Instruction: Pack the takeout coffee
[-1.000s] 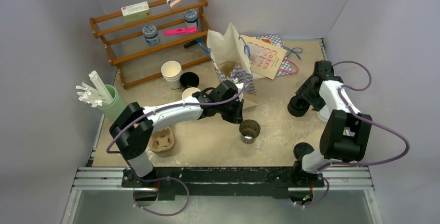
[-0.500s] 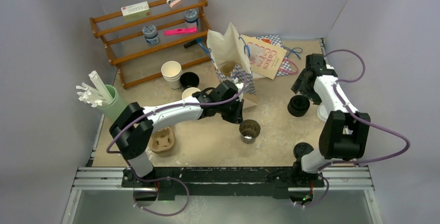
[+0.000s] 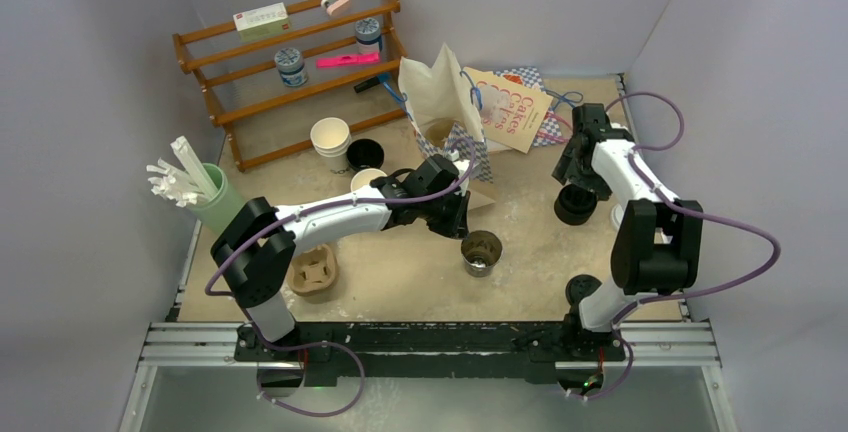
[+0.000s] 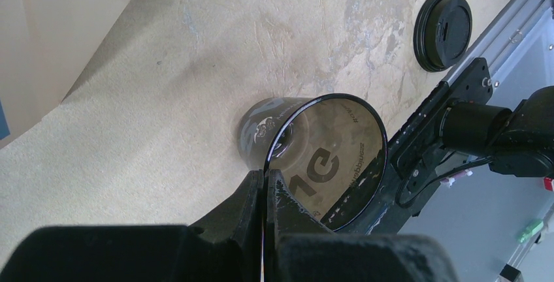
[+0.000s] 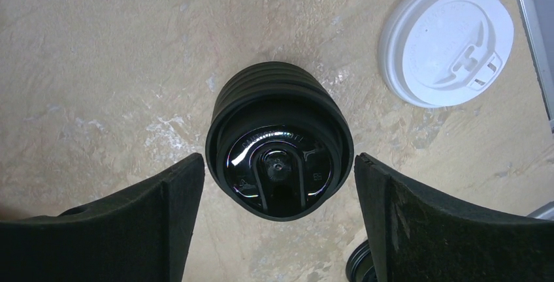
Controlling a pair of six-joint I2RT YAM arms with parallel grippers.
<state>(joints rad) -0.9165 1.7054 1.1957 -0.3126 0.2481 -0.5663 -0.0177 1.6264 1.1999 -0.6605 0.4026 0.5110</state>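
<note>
One shift, right pincer (image 5: 277, 166) off lids (image 5: 281, 96) (left pincer (image 4: 264, 187) pinches cup (image 4: 326, 155))

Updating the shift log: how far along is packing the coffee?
Done: nothing visible. In hand: left gripper pinches the rim of the lidless cup; right gripper hangs open over the black lid stack. Left: lid on, cup into the bag.

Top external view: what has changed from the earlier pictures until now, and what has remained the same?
The right gripper turned a little, almost in place. It now hangs open over the stack of black lids and holds nothing. The stack did not move. The left gripper stays shut on the rim of the black cup, and the white lid is unmoved.
</note>
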